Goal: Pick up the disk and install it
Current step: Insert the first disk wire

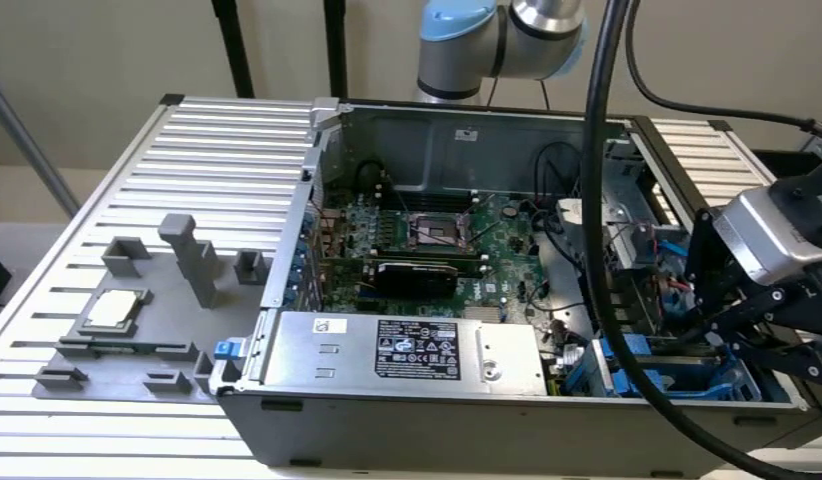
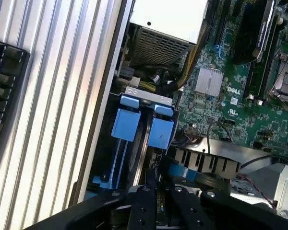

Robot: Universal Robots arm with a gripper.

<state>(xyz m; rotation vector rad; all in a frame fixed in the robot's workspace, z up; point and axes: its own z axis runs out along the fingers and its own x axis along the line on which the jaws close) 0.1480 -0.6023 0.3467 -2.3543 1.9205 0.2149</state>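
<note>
We see the gripper (image 1: pixel 731 335) low over the drive bay at the lower right of the exterior view, where the disk (image 2: pixel 146 127) in its blue carrier sits edge-on for sliding home, though whether the jaws grasp it we cannot tell.

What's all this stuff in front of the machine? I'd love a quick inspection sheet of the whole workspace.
Surface: ribbed metal table.
Job's things: blue carrier frames sit in the drive bay of the open computer case; the disk itself cannot be told.
Clutter: grey fixture holding a small silver chip.
Claw: claw over the bay corner.
Cables: thick black cable crossing the case.
Surroundings: plain wall.
</note>
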